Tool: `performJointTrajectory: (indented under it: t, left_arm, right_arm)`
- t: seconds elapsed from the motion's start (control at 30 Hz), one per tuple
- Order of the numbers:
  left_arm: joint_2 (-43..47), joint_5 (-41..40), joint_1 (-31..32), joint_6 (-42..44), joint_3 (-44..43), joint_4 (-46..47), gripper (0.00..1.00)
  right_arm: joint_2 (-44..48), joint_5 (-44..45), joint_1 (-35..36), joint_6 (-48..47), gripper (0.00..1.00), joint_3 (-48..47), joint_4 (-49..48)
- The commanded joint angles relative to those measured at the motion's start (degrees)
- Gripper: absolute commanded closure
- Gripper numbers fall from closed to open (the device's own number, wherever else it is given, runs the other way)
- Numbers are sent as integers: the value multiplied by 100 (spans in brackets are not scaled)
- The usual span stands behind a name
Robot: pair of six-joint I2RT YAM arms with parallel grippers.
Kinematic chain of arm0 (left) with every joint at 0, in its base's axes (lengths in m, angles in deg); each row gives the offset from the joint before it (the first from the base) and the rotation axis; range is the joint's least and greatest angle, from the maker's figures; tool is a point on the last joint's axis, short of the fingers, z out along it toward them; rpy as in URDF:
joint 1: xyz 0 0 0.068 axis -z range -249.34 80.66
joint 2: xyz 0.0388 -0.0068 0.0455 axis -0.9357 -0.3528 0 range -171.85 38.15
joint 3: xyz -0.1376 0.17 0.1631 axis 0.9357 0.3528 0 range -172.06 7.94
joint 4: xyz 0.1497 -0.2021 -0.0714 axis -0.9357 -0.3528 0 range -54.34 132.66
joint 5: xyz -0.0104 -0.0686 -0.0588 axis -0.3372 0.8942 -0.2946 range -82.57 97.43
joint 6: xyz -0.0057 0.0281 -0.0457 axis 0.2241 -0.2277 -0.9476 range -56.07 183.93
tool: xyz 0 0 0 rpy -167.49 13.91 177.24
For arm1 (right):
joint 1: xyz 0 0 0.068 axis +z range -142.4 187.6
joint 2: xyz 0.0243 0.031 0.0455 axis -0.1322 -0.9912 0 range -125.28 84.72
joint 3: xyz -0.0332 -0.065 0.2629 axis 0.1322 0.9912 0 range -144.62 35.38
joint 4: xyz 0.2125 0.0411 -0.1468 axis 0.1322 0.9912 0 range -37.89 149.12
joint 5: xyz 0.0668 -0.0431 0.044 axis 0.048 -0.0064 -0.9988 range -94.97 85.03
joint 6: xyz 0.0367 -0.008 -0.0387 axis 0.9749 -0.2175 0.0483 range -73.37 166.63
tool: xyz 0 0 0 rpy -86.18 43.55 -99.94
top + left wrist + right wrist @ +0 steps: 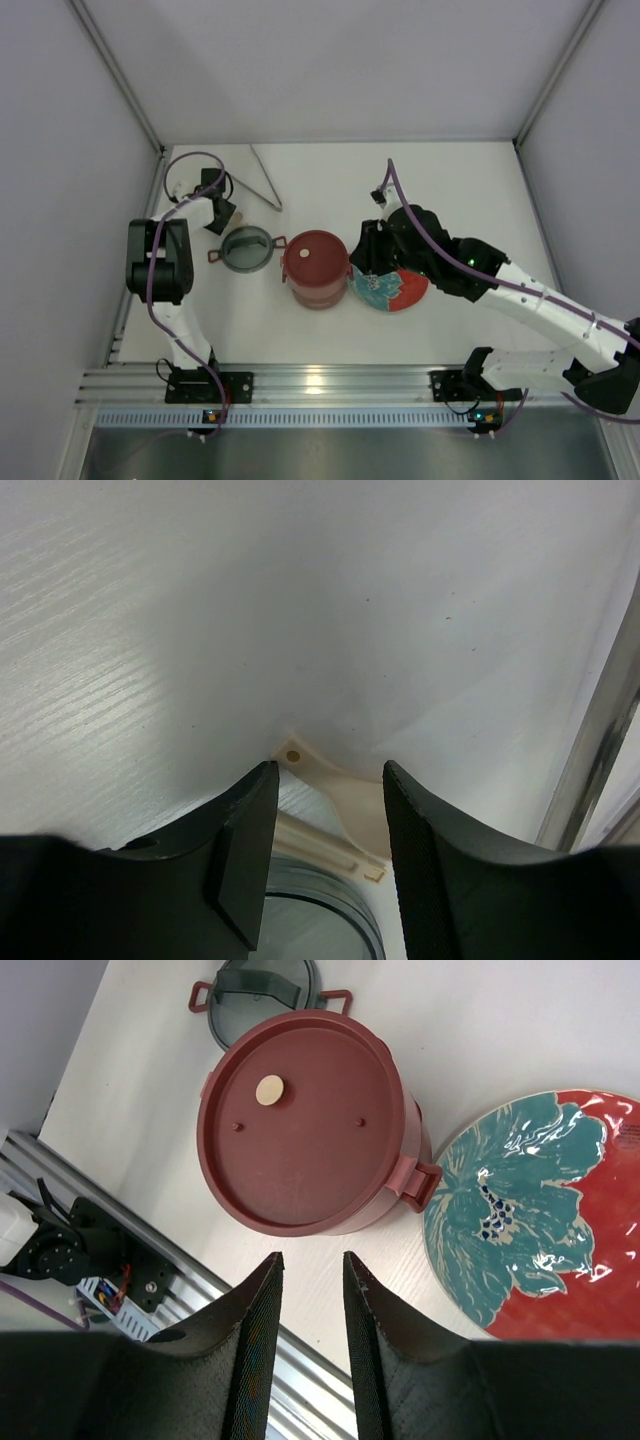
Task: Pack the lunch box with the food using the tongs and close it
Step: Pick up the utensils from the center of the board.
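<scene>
White worktop (450, 190), plain walled bay. Left claw (328, 780), far-left of the lunch box (316, 262): fingers apart, nothing held. Tongs (266, 180) are laid flat far-left of the lunch box, long axis diagonal, joined tip pointed near-right toward it. Lunch box is lidded at centre; no loose food is seen, none on the plate (405, 290) beside it. Right claw (311, 1260), just right: apart, empty. Task is judged essentially done.

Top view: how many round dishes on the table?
3: small grey round dish with red handles, left; lidded maroon round pot, centre; red plate with teal flower, right, partly under the right arm, which may hide more.
</scene>
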Motion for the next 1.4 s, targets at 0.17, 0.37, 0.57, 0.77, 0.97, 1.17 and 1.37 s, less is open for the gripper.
performJointTrajectory:
  t: [0.17,0.37,0.57,0.77,0.97,1.17,1.37]
  left_arm:
    - [-356,-87,-31,80,-517,-188,49]
    - [-602,-104,-31,133,-799,-356,55]
    - [-839,-69,-31,282,-1141,-461,58]
    - [-1182,19,-31,545,-1686,-698,59]
    - [-1323,-52,-31,774,-1924,-997,59]
    - [-1288,-34,-31,1222,-1907,-1060,59]
    - [-1332,194,-31,2065,-1924,-1059,54]
  right_arm:
    - [134,-34,61,-46,70,-24,10]
    - [178,-34,52,-55,70,-42,54]
    - [169,-25,52,-64,70,-42,80]
    - [169,-25,35,-64,70,-50,89]
    - [143,-34,43,-37,70,-33,71]
    - [196,-7,35,-2,70,2,80]
    - [257,-16,35,51,70,72,54]
